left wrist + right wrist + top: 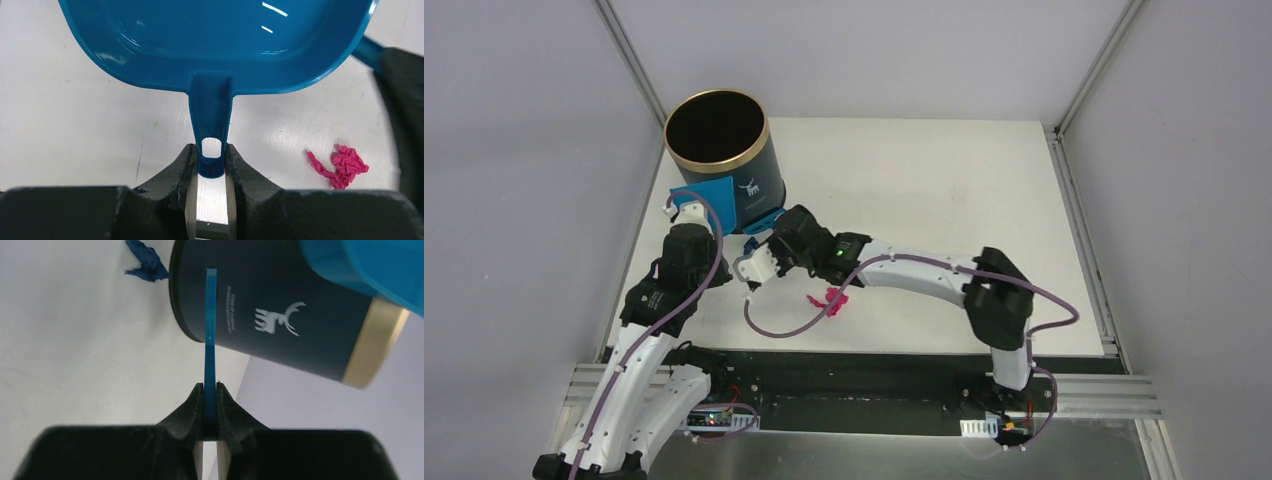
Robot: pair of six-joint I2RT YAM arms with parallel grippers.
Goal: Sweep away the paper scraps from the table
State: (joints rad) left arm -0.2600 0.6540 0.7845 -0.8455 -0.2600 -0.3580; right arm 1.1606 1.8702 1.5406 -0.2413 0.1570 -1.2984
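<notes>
This is a robotics lab test cell. The flat white rectangular tabletop (944, 180) is boxed in by plain pale grey wall panels (514, 150) at 9, 12 and 3 o'clock, which meet at bare aluminium frame struts (632, 60). At 6 o'clock a slotted aluminium rail (1084, 398) carries the white-and-black left robot arm (664, 290) and right robot arm (924, 272). Loose purple cables (774, 328) trail from both arms, and small exposed circuit boards (716, 420) sit by their bases.
</notes>
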